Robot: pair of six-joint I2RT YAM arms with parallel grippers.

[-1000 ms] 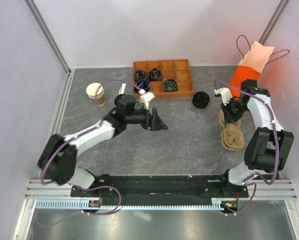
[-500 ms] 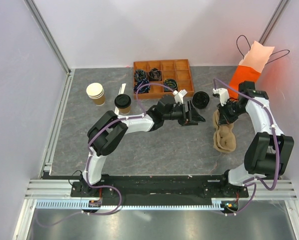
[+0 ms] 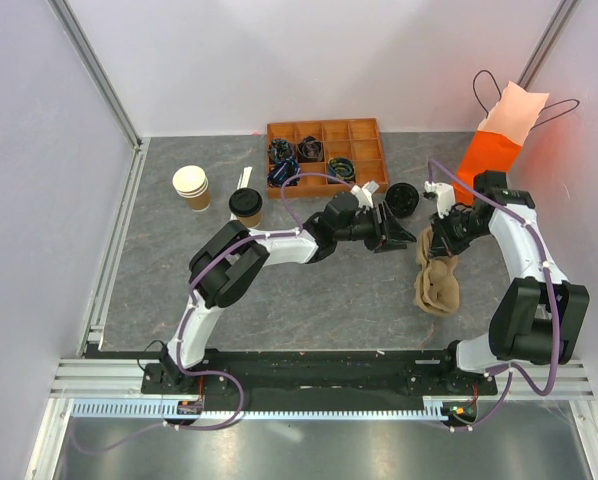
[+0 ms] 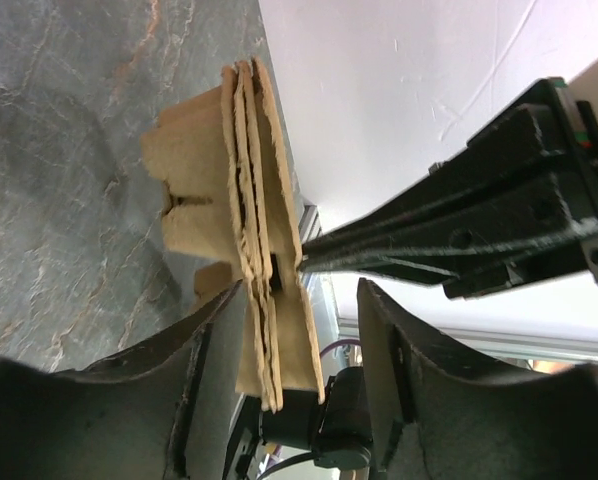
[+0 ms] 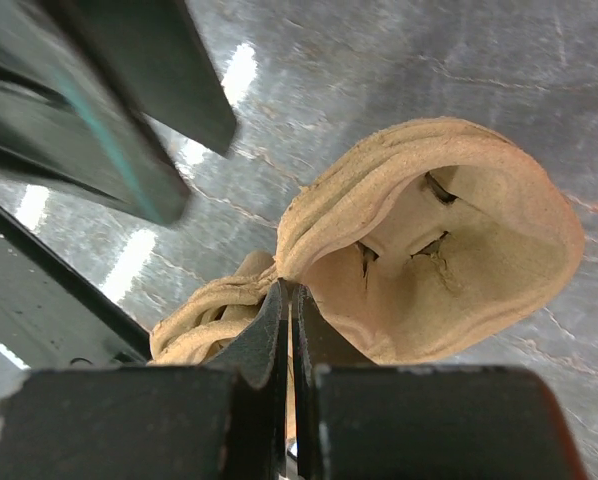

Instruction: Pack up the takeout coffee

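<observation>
The takeout coffee (image 3: 245,206), a tan cup with a black lid, stands on the table left of centre, apart from both grippers. My right gripper (image 3: 437,236) is shut on the rim of a stack of tan pulp cup carriers (image 3: 439,285), which hangs tilted from it; the pinch shows in the right wrist view (image 5: 291,310) on the carriers (image 5: 459,250). My left gripper (image 3: 404,238) is open, stretched far right. In the left wrist view (image 4: 289,385) the carriers' edge (image 4: 259,250) sits between its fingers without being squeezed.
A stack of lidless tan cups (image 3: 191,186) stands at the left. A wooden compartment tray (image 3: 364,130) with dark items is at the back. A loose black lid (image 3: 401,199) lies beside it. An orange and pink bag (image 3: 499,130) leans at the back right.
My left arm swung from beside the coffee far to the right, up to the carriers. My right gripper moved the carriers a little left and toward the front.
</observation>
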